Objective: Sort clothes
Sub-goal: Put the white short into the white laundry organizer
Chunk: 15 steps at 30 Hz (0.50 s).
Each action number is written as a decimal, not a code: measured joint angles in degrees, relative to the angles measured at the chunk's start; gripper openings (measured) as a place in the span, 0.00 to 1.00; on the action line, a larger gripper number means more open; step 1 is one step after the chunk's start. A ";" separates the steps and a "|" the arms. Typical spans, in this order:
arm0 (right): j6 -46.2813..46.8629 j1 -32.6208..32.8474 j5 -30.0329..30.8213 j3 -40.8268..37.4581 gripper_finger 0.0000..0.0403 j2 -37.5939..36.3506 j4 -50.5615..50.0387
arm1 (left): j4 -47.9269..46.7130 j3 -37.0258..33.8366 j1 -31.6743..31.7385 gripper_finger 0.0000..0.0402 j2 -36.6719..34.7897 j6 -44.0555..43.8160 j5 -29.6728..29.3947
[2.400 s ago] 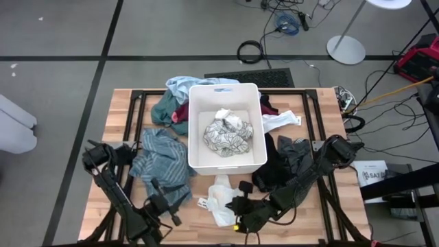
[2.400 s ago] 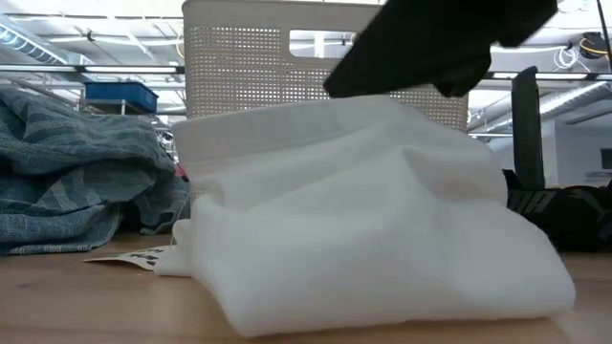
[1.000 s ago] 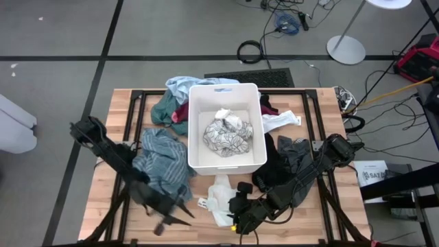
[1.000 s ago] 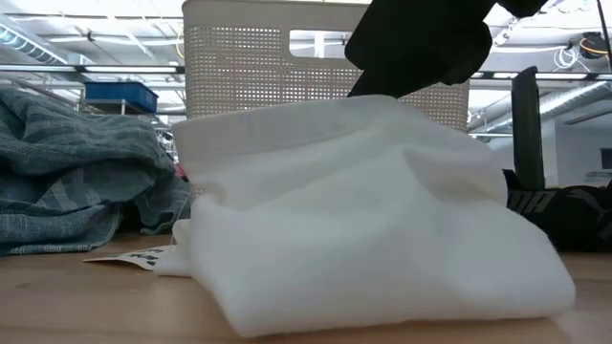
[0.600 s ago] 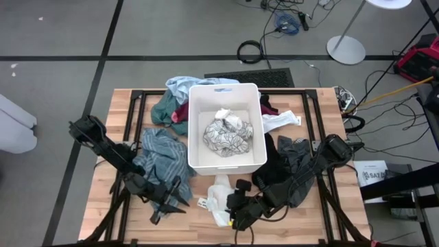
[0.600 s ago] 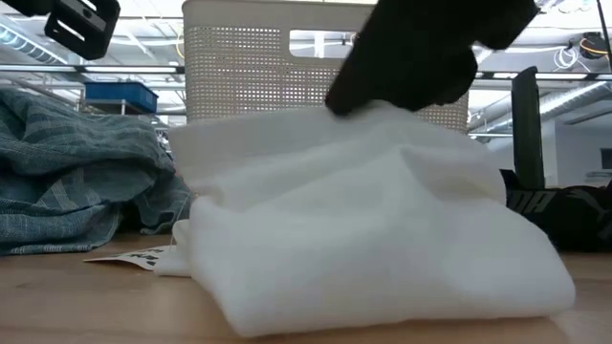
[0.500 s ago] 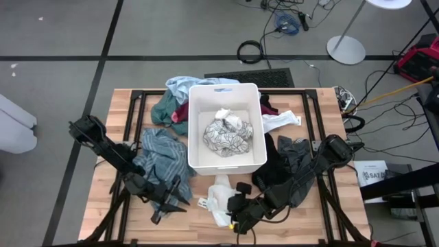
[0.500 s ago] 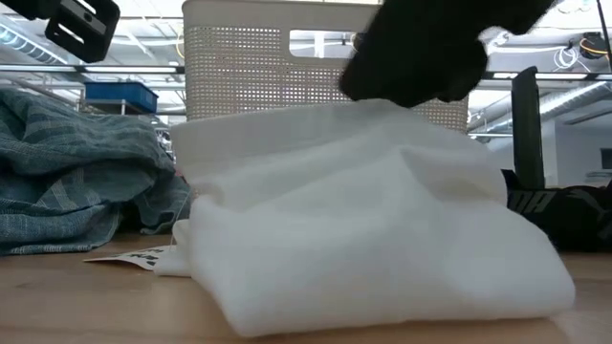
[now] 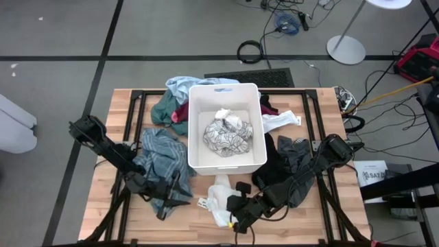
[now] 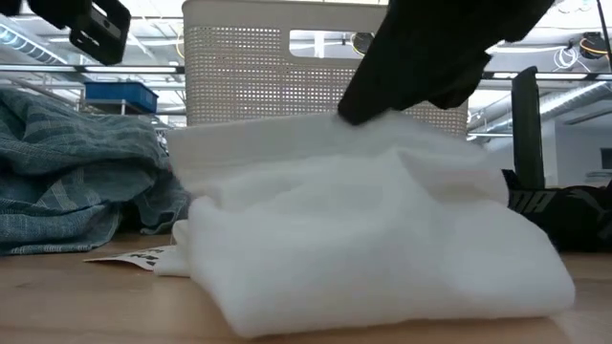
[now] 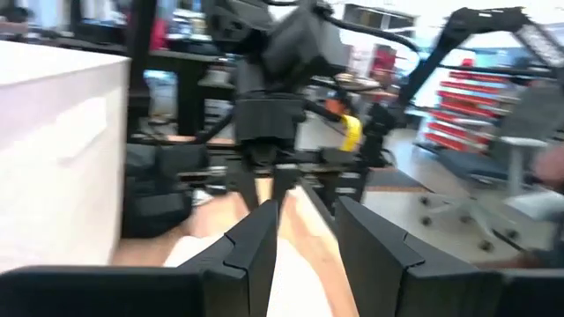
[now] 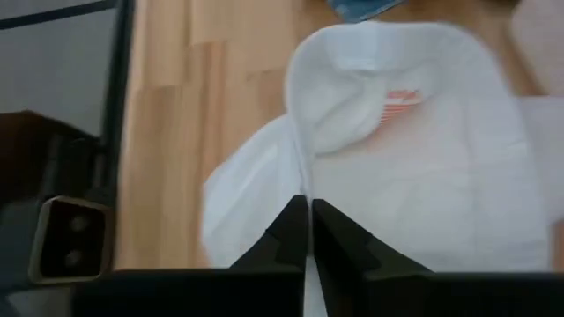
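A white garment (image 9: 218, 197) lies bunched on the table just in front of the white bin (image 9: 194, 137); the low view shows this garment (image 10: 363, 239) close up. My right gripper (image 12: 308, 216) is shut on its top. My left gripper (image 11: 304, 233) hovers open with nothing between its fingers, to the left of the white garment and beside the teal striped garment (image 9: 159, 161). A patterned white-grey garment (image 9: 228, 134) lies in the bin. Black and dark grey clothes (image 9: 285, 161) lie heaped right of the bin. My right gripper pinches a raised fold (image 12: 304, 176) on top of the white garment between its two fingers. The fingers slant down from the table's near right side. The pinched cloth (image 10: 368, 122) is gathered up a little, while the garment's underside lies on the table.
Light blue, teal and red clothes (image 9: 177, 103) lie at the bin's far left. A white garment (image 9: 281, 121) lies at its right. A paper tag (image 10: 134, 256) lies on the wood left of the white garment. Bare wood shows along the near edge (image 9: 199, 230).
My right gripper has shut on the top of the white garment, bunching the cloth under its fingertips; the garment stays on the table. My left gripper has sunk a little and come in toward the teal striped garment, keeping its fingers apart.
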 joint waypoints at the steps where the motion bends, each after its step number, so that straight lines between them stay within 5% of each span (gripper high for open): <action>1: -0.17 0.07 1.19 0.00 0.01 0.00 -0.15 | -0.30 0.02 0.05 0.31 0.00 -1.28 -0.80; 8: 0.23 -0.59 15.91 0.00 0.00 -0.24 -3.47 | -1.09 0.04 -0.01 0.31 0.02 -4.25 -1.20; 15: 3.43 -3.35 15.27 -0.04 0.00 0.28 -9.14 | -1.07 0.04 -0.01 0.31 0.02 -4.27 -1.25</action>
